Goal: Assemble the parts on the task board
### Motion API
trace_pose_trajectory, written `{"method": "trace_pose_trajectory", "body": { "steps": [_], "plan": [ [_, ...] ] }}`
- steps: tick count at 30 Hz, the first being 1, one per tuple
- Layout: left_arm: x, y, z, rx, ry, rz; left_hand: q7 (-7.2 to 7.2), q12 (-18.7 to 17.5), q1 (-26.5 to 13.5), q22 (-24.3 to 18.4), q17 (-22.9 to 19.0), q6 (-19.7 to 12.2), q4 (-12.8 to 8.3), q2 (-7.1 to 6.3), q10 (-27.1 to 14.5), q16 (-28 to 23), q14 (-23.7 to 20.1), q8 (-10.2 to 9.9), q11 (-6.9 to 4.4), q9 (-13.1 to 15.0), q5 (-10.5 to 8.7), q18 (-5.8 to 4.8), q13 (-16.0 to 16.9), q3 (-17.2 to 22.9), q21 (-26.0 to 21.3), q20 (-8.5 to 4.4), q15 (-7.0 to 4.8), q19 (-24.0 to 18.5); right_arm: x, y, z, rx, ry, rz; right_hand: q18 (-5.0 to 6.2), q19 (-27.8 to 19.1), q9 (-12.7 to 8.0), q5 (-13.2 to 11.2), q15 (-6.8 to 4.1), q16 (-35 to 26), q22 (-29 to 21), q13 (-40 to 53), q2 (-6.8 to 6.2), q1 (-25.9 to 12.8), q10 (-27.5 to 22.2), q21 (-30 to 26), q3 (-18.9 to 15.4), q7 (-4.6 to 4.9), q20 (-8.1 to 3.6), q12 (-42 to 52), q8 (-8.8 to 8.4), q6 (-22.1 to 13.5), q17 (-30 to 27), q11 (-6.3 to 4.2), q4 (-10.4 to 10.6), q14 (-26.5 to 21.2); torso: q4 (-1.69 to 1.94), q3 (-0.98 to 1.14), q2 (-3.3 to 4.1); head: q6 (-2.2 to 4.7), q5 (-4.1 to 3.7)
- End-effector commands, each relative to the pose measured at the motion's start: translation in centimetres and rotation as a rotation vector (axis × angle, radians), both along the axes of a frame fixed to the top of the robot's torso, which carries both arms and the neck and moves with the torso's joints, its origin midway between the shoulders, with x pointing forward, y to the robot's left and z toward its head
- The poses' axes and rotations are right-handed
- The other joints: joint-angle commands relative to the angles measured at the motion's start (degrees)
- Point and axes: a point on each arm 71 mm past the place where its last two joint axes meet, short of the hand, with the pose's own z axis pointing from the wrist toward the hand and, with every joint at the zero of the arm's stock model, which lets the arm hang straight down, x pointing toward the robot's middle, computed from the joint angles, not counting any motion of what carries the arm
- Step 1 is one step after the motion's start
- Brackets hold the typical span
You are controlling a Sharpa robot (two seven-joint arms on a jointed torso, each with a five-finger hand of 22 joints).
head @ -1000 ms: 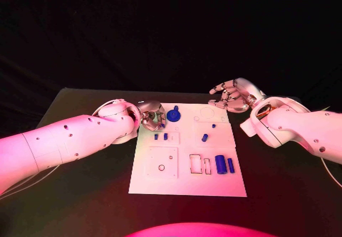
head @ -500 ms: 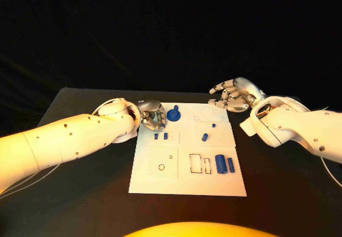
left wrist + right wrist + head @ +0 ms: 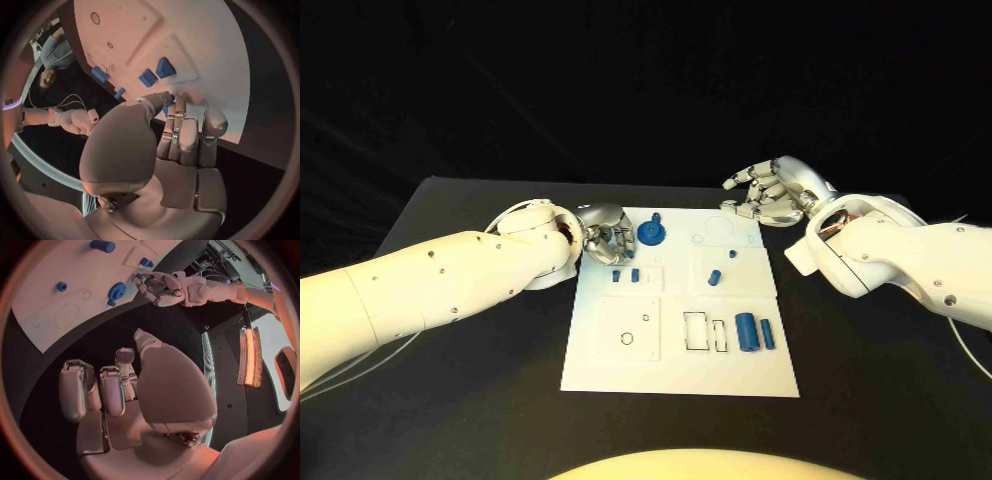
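The white task board [image 3: 682,375] lies mid-table. My left hand [image 3: 606,238] hangs over its far left edge, fingers curled in on a small blue piece. Just beside the fingertips stands a round blue knob part [image 3: 652,235]; a sliver of blue [image 3: 166,104] peeks past the thumb. Two small blue pieces [image 3: 625,274] sit just nearer than the hand. A blue peg [image 3: 714,277] and a tiny one [image 3: 731,253] stand mid-board. Two blue cylinders [image 3: 756,331] lie at the right. My right hand [image 3: 769,195] floats beyond the far right corner, fingers loosely bent, holding nothing.
The board carries raised square plates, a round outline [image 3: 720,229] at its far right and narrow rectangular slots [image 3: 704,333] beside the cylinders. Black table [image 3: 459,400] surrounds the board. My left forearm [image 3: 430,285] crosses the table's left side.
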Motion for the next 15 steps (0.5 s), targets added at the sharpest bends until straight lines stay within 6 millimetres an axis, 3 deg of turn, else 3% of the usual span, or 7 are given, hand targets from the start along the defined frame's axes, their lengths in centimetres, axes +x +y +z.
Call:
{"method": "trace_pose_trajectory", "body": {
  "steps": [1, 15],
  "plan": [
    [-0.08, -0.04, -0.20, 0.004, 0.017, -0.004, -0.04, -0.24, -0.45, -0.22, -0.21, -0.60, 0.01, -0.37, -0.02, 0.15, -0.35, -0.55, 0.40, -0.18, 0.11, -0.11, 0.11, -0.10, -0.40, 0.01, 0.18, -0.52, -0.03, 0.12, 0.00, -0.003, -0.007, 0.008, 0.82, 1.10, -0.09, 0.33, -0.42, -0.33, 8.14, -0.05, -0.35, -0.43, 0.21, -0.39, 0.25, 0.08, -0.25, -0.34, 0.26, 0.04, 7.21, -0.25, 0.09, 4.01, 0.01, 0.00, 0.00, 0.07, -0.03],
    [0.04, 0.18, -0.13, -0.001, 0.005, 0.004, 0.36, -0.48, -1.95, -0.50, -0.51, -2.51, 0.75, -1.32, -0.21, 0.25, -0.65, -2.49, 0.59, -0.76, 0.11, -0.04, 0.69, -0.37, -0.81, 0.31, 0.41, -0.75, 0.01, -0.03, -0.02, -0.006, -0.011, -0.003, 0.88, 0.99, -0.10, 0.31, -0.42, -0.41, 7.98, -0.10, -0.43, -0.60, 0.26, -0.66, 0.25, 0.08, -0.25, -0.35, 0.30, 0.02, 7.08, -0.25, 0.12, 3.98, 0.00, 0.02, 0.01, 0.03, -0.03]
  ]
}}
